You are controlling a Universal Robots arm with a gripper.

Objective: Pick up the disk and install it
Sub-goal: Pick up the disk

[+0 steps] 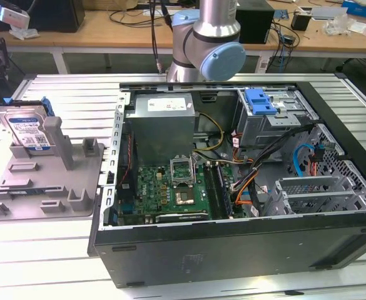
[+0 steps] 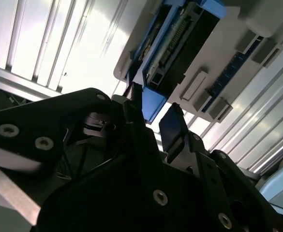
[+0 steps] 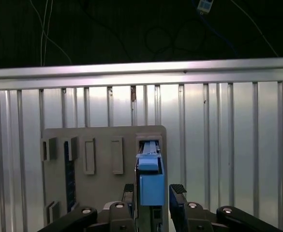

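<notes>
The disk (image 1: 25, 127), a flat silver hard drive in a bright blue plastic carrier, stands on edge in the grey plastic holder (image 1: 45, 181) at the exterior view's left, outside the open black computer case (image 1: 233, 250). By my reckoning, nothing is lifted or installed yet. In the first wrist view the black gripper (image 3: 153, 189) is partly open, with the carrier's edge showing between its fingers.

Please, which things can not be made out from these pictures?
Label of the disk: in the first wrist view the disk stands edge-on.
Distance from fingers to disk: both wrist views look along the fingers, so depth is unclear.
Arm beyond its elbow: cut off by the exterior view's top edge.
Drive bay inside the case: cables cross it in the exterior view.
</notes>
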